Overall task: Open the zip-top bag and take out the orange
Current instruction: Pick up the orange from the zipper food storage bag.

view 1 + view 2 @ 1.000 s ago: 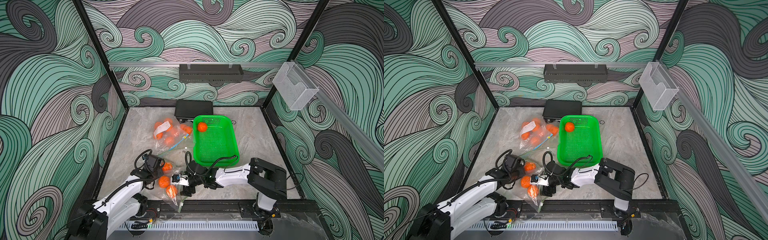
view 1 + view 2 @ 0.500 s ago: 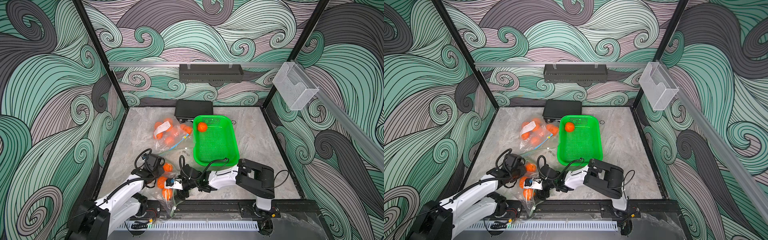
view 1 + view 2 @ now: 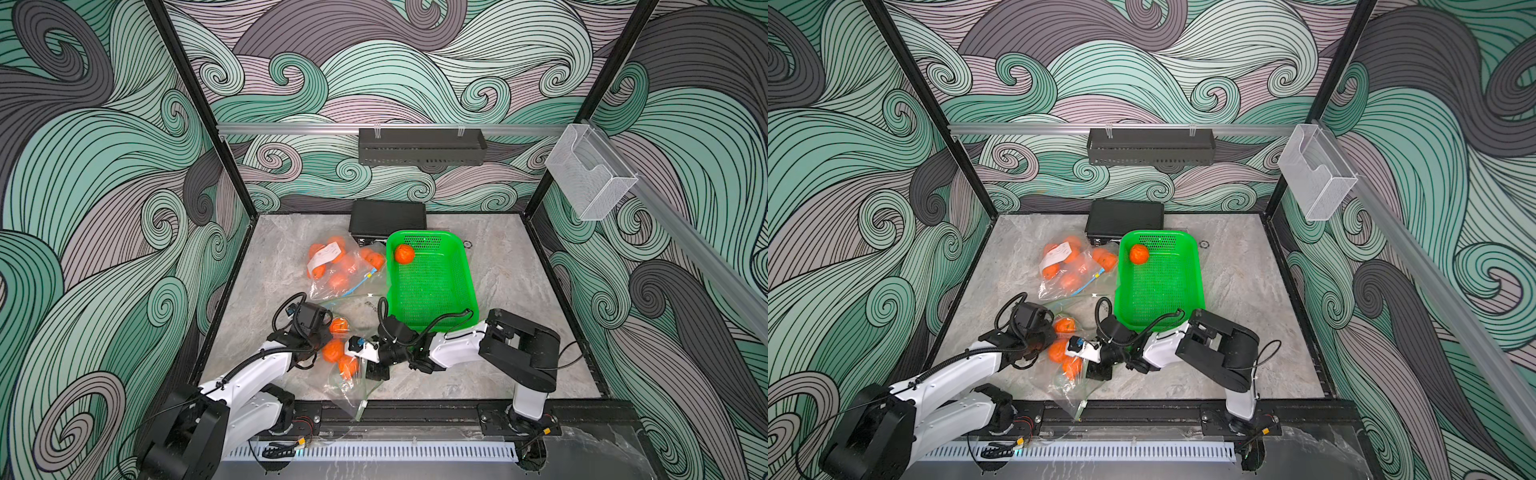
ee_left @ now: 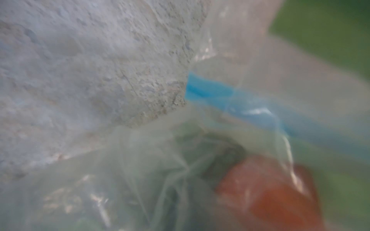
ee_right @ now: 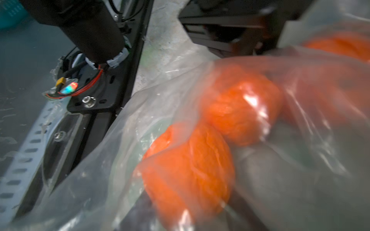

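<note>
The clear zip-top bag (image 3: pixel 347 392) (image 3: pixel 1071 395) lies at the front edge with three oranges in it. My left gripper (image 3: pixel 322 340) (image 3: pixel 1045 338) sits at the bag's left side, shut on bunched film (image 4: pixel 180 170). A blue zip strip (image 4: pixel 210 90) and an orange (image 4: pixel 270 196) show blurred in the left wrist view. My right gripper (image 3: pixel 351 360) (image 3: pixel 1076 355) (image 5: pixel 188 200) reaches in from the right. Its dark fingers (image 5: pixel 138 212) press both sides of the nearest orange (image 5: pixel 188 170) (image 3: pixel 348 365), seen through the film. A second orange (image 5: pixel 240 104) lies behind it.
A green basket (image 3: pixel 469 266) (image 3: pixel 1198 266) with one orange (image 3: pixel 404 253) stands right of centre. Another clear bag of oranges (image 3: pixel 340 266) lies behind the grippers, left of the basket. A black box (image 3: pixel 388 216) sits at the back wall. The black front rail (image 5: pixel 112 100) runs close by.
The right arm pushed left into the bag, then drew back a little to the right. Its jaws narrowed around the nearest orange. The left gripper stayed shut and moved slightly back.
</note>
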`<move>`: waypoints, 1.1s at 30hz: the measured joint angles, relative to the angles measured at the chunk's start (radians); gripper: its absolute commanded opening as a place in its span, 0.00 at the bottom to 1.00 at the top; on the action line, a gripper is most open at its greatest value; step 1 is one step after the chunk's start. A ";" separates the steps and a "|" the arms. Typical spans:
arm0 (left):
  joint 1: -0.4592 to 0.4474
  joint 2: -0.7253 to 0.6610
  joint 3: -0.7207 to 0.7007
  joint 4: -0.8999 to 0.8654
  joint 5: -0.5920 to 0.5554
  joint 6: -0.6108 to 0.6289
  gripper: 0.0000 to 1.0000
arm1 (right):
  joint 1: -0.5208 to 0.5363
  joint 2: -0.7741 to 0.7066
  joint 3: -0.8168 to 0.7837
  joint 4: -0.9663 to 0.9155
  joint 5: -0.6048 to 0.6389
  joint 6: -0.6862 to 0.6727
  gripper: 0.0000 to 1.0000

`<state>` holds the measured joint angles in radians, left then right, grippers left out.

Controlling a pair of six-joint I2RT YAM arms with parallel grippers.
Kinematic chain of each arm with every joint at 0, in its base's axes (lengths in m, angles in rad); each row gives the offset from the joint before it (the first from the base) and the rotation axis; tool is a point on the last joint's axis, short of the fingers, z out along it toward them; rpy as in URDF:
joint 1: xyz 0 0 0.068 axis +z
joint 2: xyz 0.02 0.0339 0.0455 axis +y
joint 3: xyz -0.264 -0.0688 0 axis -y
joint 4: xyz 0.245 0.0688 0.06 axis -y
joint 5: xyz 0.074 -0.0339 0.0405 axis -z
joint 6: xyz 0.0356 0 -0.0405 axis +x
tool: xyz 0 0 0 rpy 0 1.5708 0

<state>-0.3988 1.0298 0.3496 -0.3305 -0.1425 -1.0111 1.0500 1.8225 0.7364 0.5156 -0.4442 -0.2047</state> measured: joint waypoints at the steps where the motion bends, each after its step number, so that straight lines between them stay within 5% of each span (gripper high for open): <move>1: 0.000 -0.005 0.000 -0.011 -0.005 0.000 0.01 | -0.025 -0.008 -0.004 0.001 0.010 0.001 0.44; 5: 0.000 -0.027 0.000 -0.042 -0.006 0.006 0.07 | -0.090 -0.025 -0.005 0.006 0.050 0.003 0.44; 8: 0.000 -0.062 0.000 -0.072 -0.005 0.026 0.25 | -0.098 -0.026 -0.005 0.003 0.074 0.003 0.45; 11: 0.000 -0.114 -0.005 -0.092 0.000 0.029 0.27 | -0.098 -0.026 -0.005 0.004 0.078 0.004 0.50; 17: 0.000 -0.168 -0.060 -0.094 0.045 0.043 0.03 | -0.097 -0.025 -0.004 0.005 0.066 0.021 0.69; 21: 0.000 -0.160 -0.065 -0.082 0.063 0.051 0.00 | -0.089 -0.023 -0.002 0.010 0.054 0.034 0.75; 33: 0.000 -0.086 -0.038 -0.047 0.080 0.061 0.00 | -0.037 0.014 0.054 -0.016 0.054 0.039 0.50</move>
<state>-0.3985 0.9440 0.3119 -0.3771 -0.0628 -0.9497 1.0126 1.8366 0.7906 0.4992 -0.3904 -0.1658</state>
